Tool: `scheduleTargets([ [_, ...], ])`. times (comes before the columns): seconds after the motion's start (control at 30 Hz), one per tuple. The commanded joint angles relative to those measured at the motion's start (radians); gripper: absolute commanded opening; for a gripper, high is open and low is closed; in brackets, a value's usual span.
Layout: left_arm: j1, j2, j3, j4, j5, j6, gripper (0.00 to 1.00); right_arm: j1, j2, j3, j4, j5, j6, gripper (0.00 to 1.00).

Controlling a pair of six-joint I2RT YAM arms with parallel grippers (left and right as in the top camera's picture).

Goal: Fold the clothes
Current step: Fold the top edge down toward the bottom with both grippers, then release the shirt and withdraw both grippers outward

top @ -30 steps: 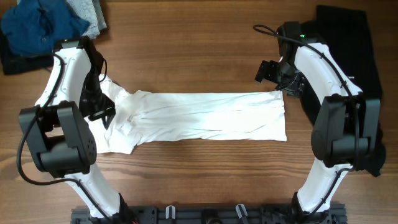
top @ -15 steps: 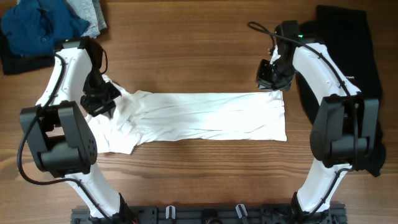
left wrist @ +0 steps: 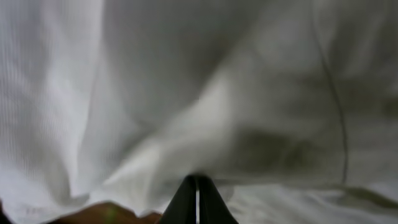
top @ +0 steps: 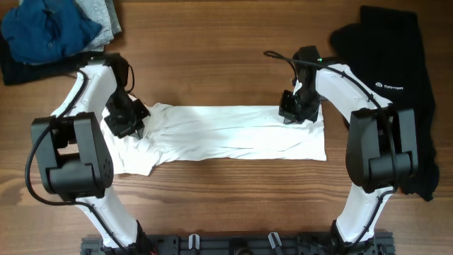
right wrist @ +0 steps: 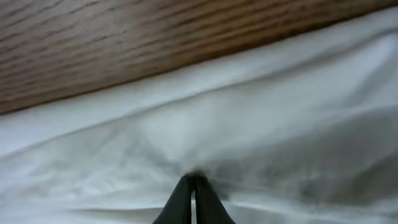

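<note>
Reaching for white T-shirt [top: 233, 134], thin, limp, likely to sag; left tool [top: 132, 126] and right tool [top: 291, 114] both shut, empty.

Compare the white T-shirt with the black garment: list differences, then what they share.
Colour: the white T-shirt shows no marking; the black garment bears a small white logo. Place: the T-shirt lies mid-table, the black garment at the robot's right. Handling: neither left gripper nor right gripper holds the T-shirt yet; neither holds the black garment. Both lie on the wooden table.
</note>
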Motion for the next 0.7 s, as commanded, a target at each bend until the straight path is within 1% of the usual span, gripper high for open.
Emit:
scheduleTargets([
  [0.0, 0.05, -0.02, -0.064, 0.07, -0.011, 0.016, 0.04, -0.005, -0.026, -0.058, 0.053, 0.05, 0.021, 0.05],
  [0.13, 0.107, -0.02, -0.113, 0.13, -0.019, 0.016, 0.04, -0.01, -0.026, -0.12, 0.115, 0.071, 0.025, 0.07],
  [0.23, 0.16, -0.02, -0.144, 0.151, -0.019, 0.016, 0.04, -0.023, -0.026, -0.149, 0.127, 0.114, 0.075, 0.06],
  [0.3, 0.192, -0.02, -0.154, 0.151, -0.019, 0.016, 0.04, -0.032, -0.026, -0.155, 0.126, 0.15, 0.084, 0.04],
  [0.43, 0.252, -0.02, -0.156, 0.156, -0.019, 0.016, 0.04, -0.054, -0.026, -0.153, 0.128, 0.205, 0.081, 0.04],
  [0.5, 0.275, -0.02, -0.156, 0.164, -0.019, 0.016, 0.08, -0.055, -0.026, -0.151, 0.129, 0.227, 0.079, 0.04],
  [0.67, 0.324, -0.02, -0.156, 0.181, -0.018, 0.013, 0.09, -0.055, -0.026, -0.149, 0.158, 0.239, 0.064, 0.04],
])
